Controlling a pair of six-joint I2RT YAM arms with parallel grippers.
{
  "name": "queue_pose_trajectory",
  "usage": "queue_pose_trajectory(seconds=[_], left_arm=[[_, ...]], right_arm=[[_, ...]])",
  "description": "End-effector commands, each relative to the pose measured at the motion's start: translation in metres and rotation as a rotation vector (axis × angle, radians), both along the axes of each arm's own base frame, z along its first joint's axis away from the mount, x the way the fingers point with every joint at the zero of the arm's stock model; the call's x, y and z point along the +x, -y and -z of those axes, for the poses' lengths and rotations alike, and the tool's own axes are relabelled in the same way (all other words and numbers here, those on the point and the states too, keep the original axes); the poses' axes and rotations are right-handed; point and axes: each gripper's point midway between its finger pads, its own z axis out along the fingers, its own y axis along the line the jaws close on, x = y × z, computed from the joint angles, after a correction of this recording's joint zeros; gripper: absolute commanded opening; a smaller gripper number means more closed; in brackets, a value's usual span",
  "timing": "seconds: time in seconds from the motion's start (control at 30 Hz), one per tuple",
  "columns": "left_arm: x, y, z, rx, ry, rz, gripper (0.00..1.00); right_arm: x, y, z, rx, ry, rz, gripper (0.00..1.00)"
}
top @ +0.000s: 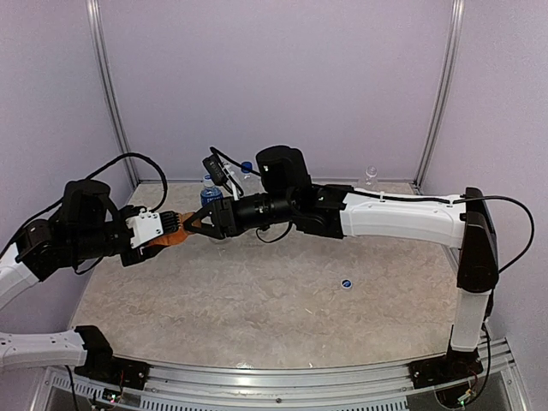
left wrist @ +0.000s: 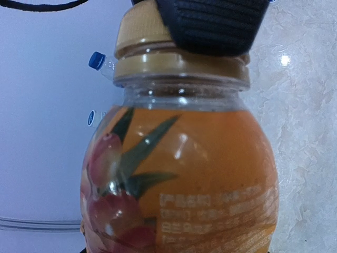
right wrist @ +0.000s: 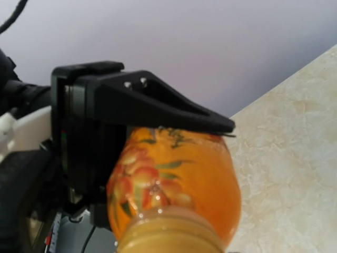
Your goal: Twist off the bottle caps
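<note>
Both arms are black and white. The right arm (top: 394,218) has a long white shell between black joints. The left arm (top: 77,231) is mostly black, with a white block (top: 144,228) just behind its fingers and a black cable (top: 128,155) arching farther back. Of the right fingers, the one I can see is a black tapering wedge with two small screws (right wrist: 134,83) near its root. The left fingers show a ribbed black pad.

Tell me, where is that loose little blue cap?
In the overhead view, the blue cap lies alone on the table, right of centre, nearer the camera than the right arm's white forearm.
</note>
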Motion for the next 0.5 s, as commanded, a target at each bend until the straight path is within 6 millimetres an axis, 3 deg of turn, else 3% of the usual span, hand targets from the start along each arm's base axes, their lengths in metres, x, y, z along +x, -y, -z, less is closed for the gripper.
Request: queue_pose_trajectory(seconds=[0.0, 0.1, 0.17, 0.2, 0.33, 0.47], left_arm=[[0.004, 0.002, -0.021, -0.038, 0.053, 0.0, 0.29], [0.003, 0.002, -0.021, -0.041, 0.051, 0.004, 0.29], [0.002, 0.003, -0.021, -0.041, 0.048, 0.011, 0.29], [0.002, 0.003, -0.02, -0.042, 0.046, 0.012, 0.29], [-0.01, 0.008, -0.017, -0.064, -0.029, 0.052, 0.29], [-0.05, 0.016, -0.012, -0.138, -0.256, 0.145, 0.28]], right_arm=[[0.0, 0.002, 0.007, -0.014, -0.014, -0.003, 0.45], [0.002, 0.004, 0.002, -0.009, 0.002, 0.007, 0.31], [0.004, 0.004, 0.001, -0.012, 0.016, 0.017, 0.07], [0.005, 0.005, 0.0, -0.013, 0.026, 0.02, 0.0], [0.005, 0.005, 0.0, -0.023, 0.096, 0.016, 0.0], [-0.012, 0.01, -0.011, -0.021, 0.338, -0.028, 0.0]])
